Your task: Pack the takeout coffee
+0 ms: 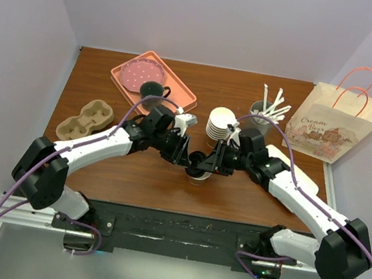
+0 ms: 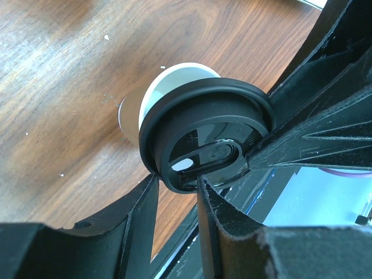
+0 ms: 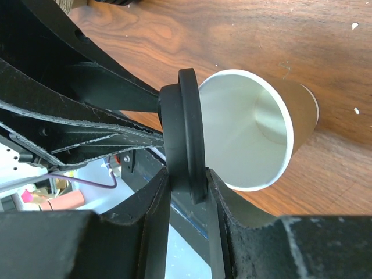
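Over open kraft cup (image 3: 304, 108), black lid (image 2: 204, 135)

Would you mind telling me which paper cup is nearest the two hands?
The lone kraft-brown cup, standing open by the held black lid; the other cups are nested in a stack farther back.

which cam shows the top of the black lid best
Left wrist: the black lid faces the camera, sip hole visible. Right wrist shows it edge-on, beside the open cup. Top view shows it tiny and partly hidden.
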Controlling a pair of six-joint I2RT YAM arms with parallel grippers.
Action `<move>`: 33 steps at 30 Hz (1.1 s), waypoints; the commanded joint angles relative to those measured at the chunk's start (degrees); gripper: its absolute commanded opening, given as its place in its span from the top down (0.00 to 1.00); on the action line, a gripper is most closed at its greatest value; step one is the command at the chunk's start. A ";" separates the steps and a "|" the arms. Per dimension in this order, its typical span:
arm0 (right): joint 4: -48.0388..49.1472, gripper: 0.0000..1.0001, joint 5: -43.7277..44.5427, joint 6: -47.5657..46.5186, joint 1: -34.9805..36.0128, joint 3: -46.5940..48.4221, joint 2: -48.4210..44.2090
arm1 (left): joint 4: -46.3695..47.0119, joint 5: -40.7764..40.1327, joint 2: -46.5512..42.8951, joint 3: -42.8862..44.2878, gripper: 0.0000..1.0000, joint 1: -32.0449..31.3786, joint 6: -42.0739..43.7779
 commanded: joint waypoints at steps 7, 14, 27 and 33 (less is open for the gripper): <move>-0.69 0.64 1.66 0.16 -0.36 0.35 -2.88 | 0.62 -0.02 0.87 2.37 0.62 -0.77 -0.47; -2.89 0.60 3.59 -0.11 -0.71 0.44 -3.67 | 0.97 -0.11 1.74 2.72 0.61 -1.03 -0.65; -13.08 0.55 10.09 -2.39 -0.80 4.66 -4.29 | 0.62 0.07 2.89 3.95 0.59 -1.47 -0.38; -16.06 0.49 11.76 -3.36 -0.80 6.68 -4.82 | -0.26 0.68 2.54 5.70 0.50 -1.56 -0.38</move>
